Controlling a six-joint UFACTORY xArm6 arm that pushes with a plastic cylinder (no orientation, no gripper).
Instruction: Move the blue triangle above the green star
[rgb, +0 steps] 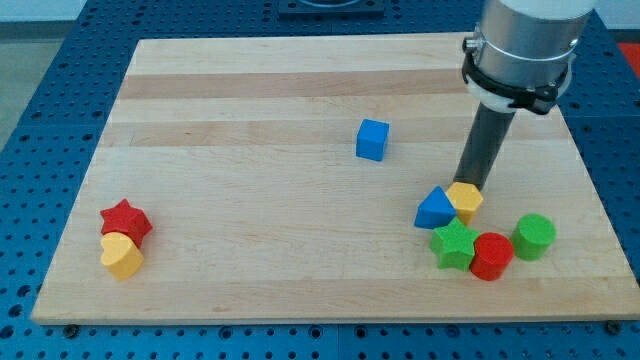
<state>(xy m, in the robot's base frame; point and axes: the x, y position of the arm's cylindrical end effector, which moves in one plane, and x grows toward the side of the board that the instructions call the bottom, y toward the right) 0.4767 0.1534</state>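
My rod carries no jaws, so there is nothing to hold; my tip (467, 186) sits at the top edge of the yellow hexagon (465, 202), toward the table's (250, 110) right edge. The blue triangle (434, 209) touches that hexagon's left side and lies just above the green star (454, 245), which sits near the bottom right corner beside the red cylinder (491, 255) and green cylinder (534, 236). A blue cube (372, 139) stands near the table's middle, while a red star (125, 220) and yellow heart (122, 256) huddle at the bottom left corner.
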